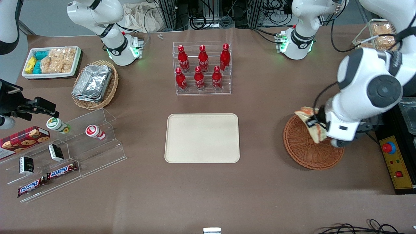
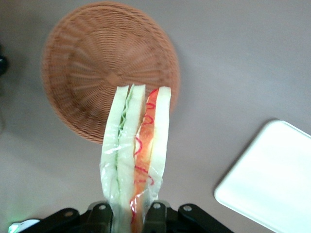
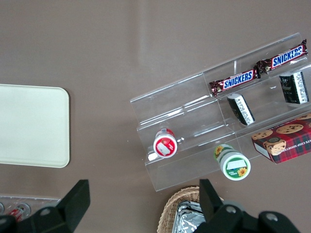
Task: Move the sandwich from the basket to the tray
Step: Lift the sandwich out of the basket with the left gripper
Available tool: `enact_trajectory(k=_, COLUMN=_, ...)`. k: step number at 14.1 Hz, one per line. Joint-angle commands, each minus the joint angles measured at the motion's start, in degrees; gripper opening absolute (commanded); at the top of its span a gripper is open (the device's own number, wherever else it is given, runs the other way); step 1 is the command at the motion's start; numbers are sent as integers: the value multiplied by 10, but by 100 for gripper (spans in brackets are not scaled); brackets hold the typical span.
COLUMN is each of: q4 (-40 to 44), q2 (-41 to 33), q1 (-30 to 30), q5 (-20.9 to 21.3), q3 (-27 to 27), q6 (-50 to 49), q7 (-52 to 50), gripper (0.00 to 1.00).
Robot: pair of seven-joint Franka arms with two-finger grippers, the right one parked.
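Note:
My left gripper (image 2: 129, 216) is shut on the wrapped sandwich (image 2: 138, 145), a pale bread wedge with green and red-orange filling. It holds the sandwich (image 1: 312, 125) in the air above the round reddish-brown wicker basket (image 1: 304, 149), over the basket's rim toward the working arm's end. The basket (image 2: 92, 63) lies below with nothing in it. The beige tray (image 1: 202, 138) sits flat at the table's middle, with nothing on it, and its corner (image 2: 272, 179) shows in the wrist view. The gripper (image 1: 320, 125) is mostly hidden by the arm's wrist.
A rack of red bottles (image 1: 202, 68) stands farther from the camera than the tray. A tan basket of foil containers (image 1: 94, 83), a white snack bin (image 1: 52, 61) and a clear stepped stand (image 1: 65, 152) lie toward the parked arm's end. A yellow control box (image 1: 397, 162) sits beside the basket.

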Motion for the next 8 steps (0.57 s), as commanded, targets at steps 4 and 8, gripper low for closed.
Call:
enact_trajectory(k=4, q4=10, q2=84, q1=-57, q5=17, q3=-58, q6=78, q7=5, gripper=0)
enact_trajectory(k=8, q4=10, q2=179, q1=-113, q5=64, q3=-56, q6=186, q7=-19, gripper=0)
